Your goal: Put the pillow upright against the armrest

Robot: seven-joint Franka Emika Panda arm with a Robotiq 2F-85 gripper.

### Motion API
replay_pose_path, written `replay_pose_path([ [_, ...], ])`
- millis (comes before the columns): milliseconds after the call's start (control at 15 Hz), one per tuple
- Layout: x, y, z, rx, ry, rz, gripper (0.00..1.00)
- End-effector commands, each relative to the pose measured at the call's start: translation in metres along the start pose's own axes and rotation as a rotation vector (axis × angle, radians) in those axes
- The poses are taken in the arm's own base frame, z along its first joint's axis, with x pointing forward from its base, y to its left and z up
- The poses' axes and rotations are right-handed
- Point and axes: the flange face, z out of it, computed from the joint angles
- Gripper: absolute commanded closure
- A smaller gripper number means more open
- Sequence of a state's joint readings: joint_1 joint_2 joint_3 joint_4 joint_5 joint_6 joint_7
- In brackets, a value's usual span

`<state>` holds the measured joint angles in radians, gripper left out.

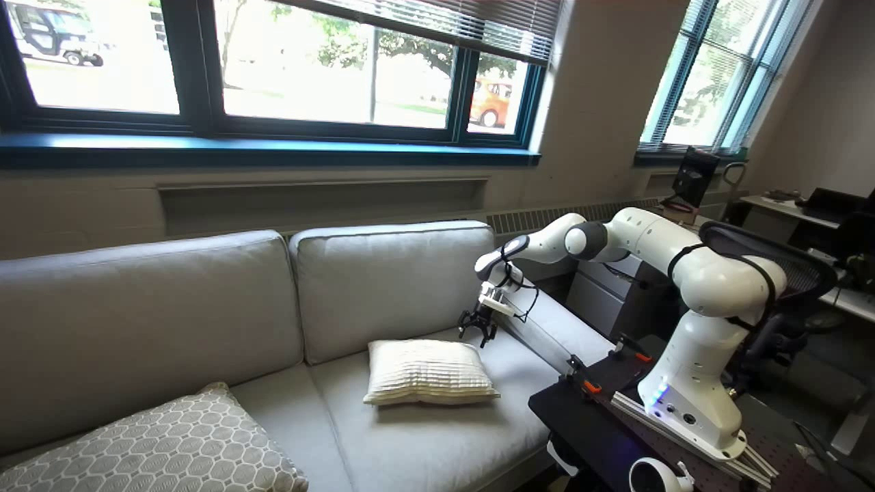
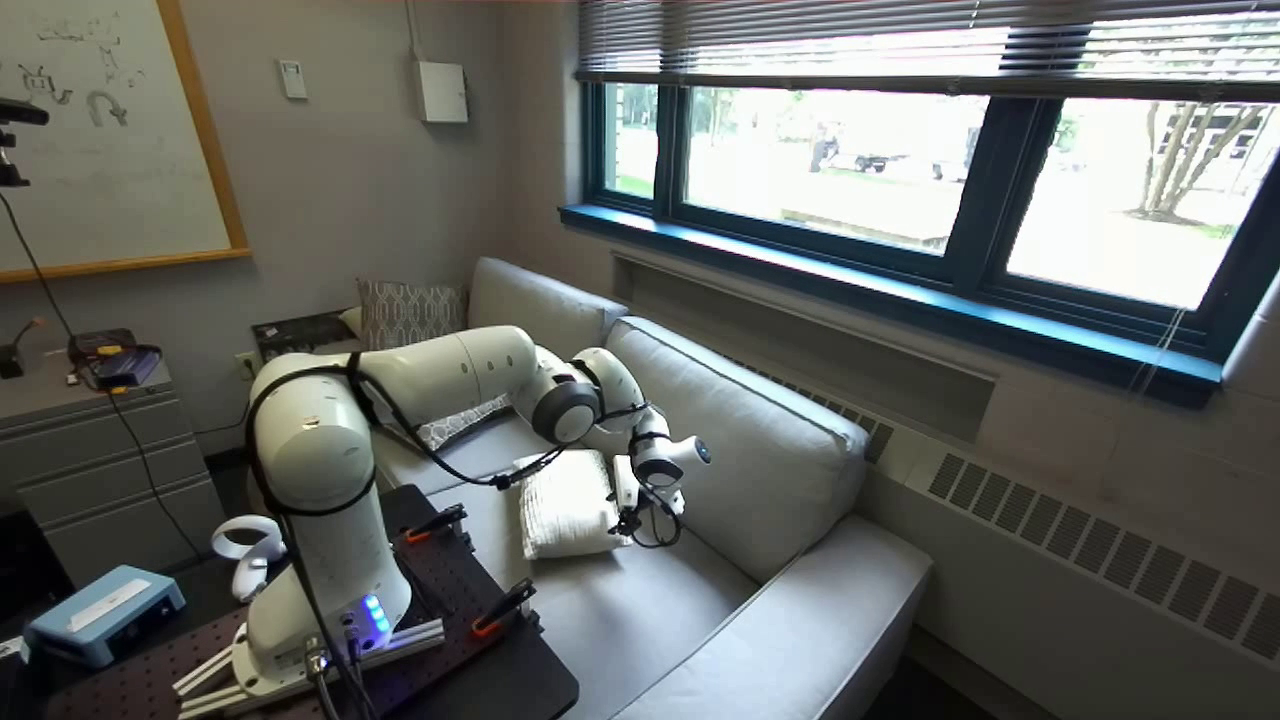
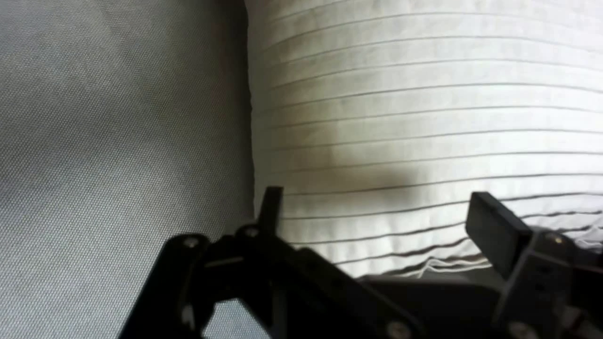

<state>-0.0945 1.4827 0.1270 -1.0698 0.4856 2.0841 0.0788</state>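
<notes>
The cream-white pillow (image 1: 431,372) lies flat on the seat cushion in both exterior views (image 2: 565,505), apart from the armrest. The sofa's pale armrest (image 1: 557,324) runs beyond the gripper toward the robot table; it also shows in an exterior view (image 2: 790,630). My gripper (image 1: 473,337) points down near the pillow's back corner on the armrest side. In the wrist view the open fingers (image 3: 377,190) are spread wide over the pillow's pleated surface (image 3: 414,117), with nothing clamped between them. I cannot tell whether a fingertip touches the pillow.
Tall back cushions (image 1: 396,287) stand behind the pillow. A grey patterned pillow (image 1: 157,451) lies at the sofa's other end. The black robot table (image 1: 581,437), with orange-tipped clamps (image 1: 589,384), stands against the sofa's front. The window sill (image 1: 273,150) is above the sofa.
</notes>
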Motion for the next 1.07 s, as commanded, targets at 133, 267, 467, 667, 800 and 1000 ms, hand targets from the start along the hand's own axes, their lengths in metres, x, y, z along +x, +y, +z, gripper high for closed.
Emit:
replay_pose_path([
  [133,-0.002,0.024,0.020,0.083,0.024,0.158,0.00],
  [267,-0.006,0.031,0.027,0.098,0.005,0.181,0.00],
  [467,-0.015,0.027,0.037,0.137,-0.044,0.179,0.00],
  [667,-0.022,0.009,0.044,0.176,-0.074,0.163,0.00],
  [800,-0.025,-0.009,0.048,0.171,-0.087,0.122,0.25],
  [1000,-0.031,-0.019,0.049,0.161,-0.109,0.091,0.48],
])
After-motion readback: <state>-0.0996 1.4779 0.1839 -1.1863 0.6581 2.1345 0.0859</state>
